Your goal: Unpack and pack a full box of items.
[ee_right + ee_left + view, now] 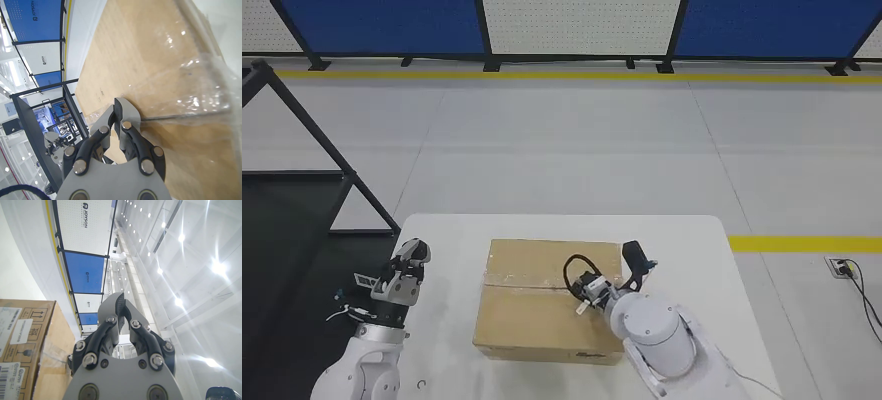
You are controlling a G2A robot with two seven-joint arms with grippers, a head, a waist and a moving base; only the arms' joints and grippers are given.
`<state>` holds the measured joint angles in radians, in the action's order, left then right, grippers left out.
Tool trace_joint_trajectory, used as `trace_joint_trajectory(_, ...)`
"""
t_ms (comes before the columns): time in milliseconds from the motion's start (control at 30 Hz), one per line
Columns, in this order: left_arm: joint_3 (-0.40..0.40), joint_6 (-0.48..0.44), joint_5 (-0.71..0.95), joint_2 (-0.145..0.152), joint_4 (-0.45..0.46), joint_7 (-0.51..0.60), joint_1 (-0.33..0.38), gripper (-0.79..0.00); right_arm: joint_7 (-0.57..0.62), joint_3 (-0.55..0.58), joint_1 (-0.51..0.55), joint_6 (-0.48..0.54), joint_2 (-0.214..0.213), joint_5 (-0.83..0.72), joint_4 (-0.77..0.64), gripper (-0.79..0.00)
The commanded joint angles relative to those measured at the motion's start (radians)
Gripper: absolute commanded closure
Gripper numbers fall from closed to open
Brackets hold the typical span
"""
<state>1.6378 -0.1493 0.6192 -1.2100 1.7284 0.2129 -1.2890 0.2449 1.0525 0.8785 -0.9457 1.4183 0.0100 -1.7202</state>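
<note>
Both pairs of jaws are closed and empty, so the right pair should drag its tip straight along the taped seam [179, 115] of the box [532, 310].

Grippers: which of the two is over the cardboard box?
The right gripper: it is above the cardboard box, by the taped seam on top. The left gripper is beside the box, off its side.
</note>
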Motion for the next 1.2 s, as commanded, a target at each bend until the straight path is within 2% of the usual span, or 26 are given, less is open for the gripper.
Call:
trace_joint_trajectory(0,0.001,0.0,-0.002,-0.001,0.001,0.001,0.0,0.0,-0.011,0.028,0.022,-0.006,-0.004,0.005,-0.017,0.0)
trace_joint_trajectory(600,-0.024,0.017,-0.031,-0.006,0.032,0.015,-0.006,0.0,-0.086,0.222,0.232,0.043,-0.028,-0.014,-0.171,0.0)
trace_joint_trajectory(767,-0.045,0.02,-0.046,-0.009,0.044,0.013,-0.006,0.0,-0.099,0.288,0.283,0.106,-0.031,-0.057,-0.199,0.0)
trace_joint_trajectory(967,-0.05,0.034,-0.052,-0.011,0.053,0.01,0.008,0.0,-0.151,0.378,0.367,0.233,-0.03,-0.128,-0.263,0.0)
trace_joint_trajectory(1000,-0.048,0.035,-0.051,-0.011,0.052,0.011,0.013,0.0,-0.165,0.39,0.382,0.261,-0.029,-0.141,-0.274,-0.135)
trace_joint_trajectory(1033,-0.045,0.034,-0.043,-0.011,0.049,0.012,0.019,0.0,-0.182,0.399,0.397,0.292,-0.028,-0.148,-0.284,-0.339)
trace_joint_trajectory(1067,-0.042,0.032,-0.032,-0.012,0.044,0.01,0.023,-0.283,-0.208,0.403,0.411,0.309,-0.028,-0.143,-0.288,-0.785)
trace_joint_trajectory(1100,-0.039,0.037,-0.024,-0.012,0.039,0.008,0.029,-0.785,-0.236,0.4,0.421,0.324,-0.026,-0.134,-0.294,-0.785)
trace_joint_trajectory(1167,-0.034,0.042,-0.011,-0.012,0.031,0.009,0.037,-0.785,-0.251,0.377,0.434,0.365,-0.024,-0.131,-0.297,-0.785)
